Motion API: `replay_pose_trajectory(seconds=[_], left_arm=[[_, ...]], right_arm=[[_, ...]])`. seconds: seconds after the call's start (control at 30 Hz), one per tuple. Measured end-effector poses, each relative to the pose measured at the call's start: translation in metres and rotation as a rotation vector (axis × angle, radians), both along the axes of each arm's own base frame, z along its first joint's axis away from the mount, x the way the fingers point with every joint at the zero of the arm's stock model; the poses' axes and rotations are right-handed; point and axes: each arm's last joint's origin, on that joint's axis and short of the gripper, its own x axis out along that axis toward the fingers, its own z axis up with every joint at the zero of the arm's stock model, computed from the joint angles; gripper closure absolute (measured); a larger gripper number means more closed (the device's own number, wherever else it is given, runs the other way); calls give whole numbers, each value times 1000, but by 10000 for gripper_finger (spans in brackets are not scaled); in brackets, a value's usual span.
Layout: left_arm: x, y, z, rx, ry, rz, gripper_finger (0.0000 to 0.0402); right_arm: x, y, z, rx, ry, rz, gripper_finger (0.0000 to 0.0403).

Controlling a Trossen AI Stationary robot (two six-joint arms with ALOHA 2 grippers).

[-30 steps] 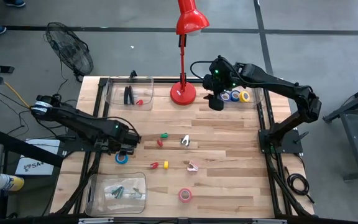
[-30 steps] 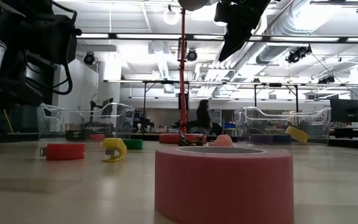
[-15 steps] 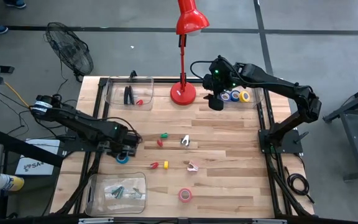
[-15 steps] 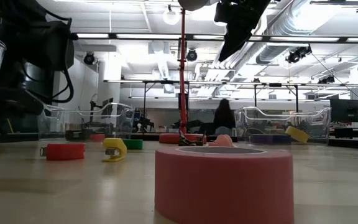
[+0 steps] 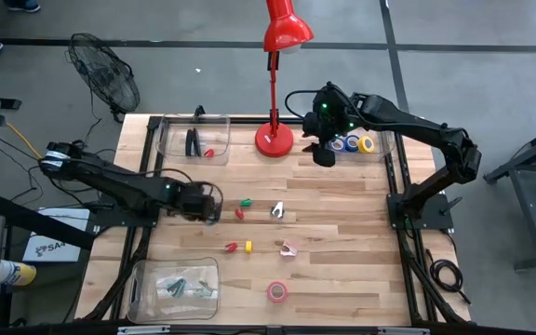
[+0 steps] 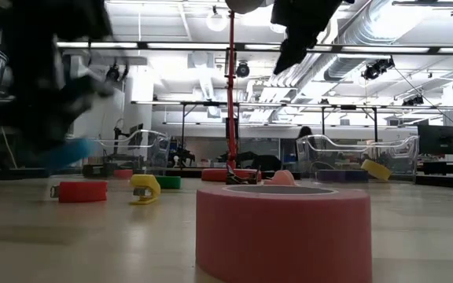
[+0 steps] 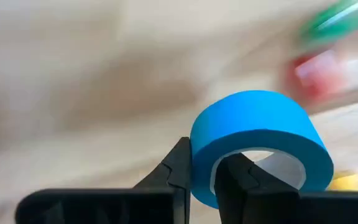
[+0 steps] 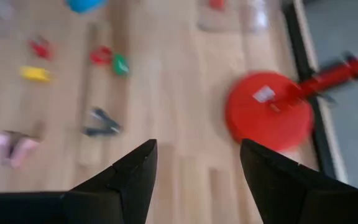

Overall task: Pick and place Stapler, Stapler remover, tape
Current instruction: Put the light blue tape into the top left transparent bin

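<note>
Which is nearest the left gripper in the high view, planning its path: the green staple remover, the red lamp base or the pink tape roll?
From the left gripper:
1. Green staple remover, just beside it, mid-table.
2. Pink tape roll, near front edge.
3. Red lamp base, far edge.

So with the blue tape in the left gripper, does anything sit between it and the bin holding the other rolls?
The left gripper is shut on the blue tape. Toward the far-right bin, staple removers lie on the table and the right gripper hangs open beside the bin. The red lamp stands nearby.
</note>
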Motion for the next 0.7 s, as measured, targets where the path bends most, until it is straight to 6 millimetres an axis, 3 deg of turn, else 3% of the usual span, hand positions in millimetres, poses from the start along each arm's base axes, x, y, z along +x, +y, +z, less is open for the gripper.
replay_pose_trajectory(seconds=[0.17, 0.37, 0.5, 0.7], left_arm=[[15, 8, 52, 435, -250, -48, 367], [26, 12, 112, 838, -350, -146, 367], [31, 13, 141, 974, -375, -210, 367], [39, 32, 165, 1037, -475, -230, 367]], right_arm=[[5, 3, 5, 97, -110, 114, 181], [11, 4, 12, 158, -238, 195, 181], [17, 5, 19, 172, -326, 220, 181], [31, 21, 30, 133, -452, 326, 181]])
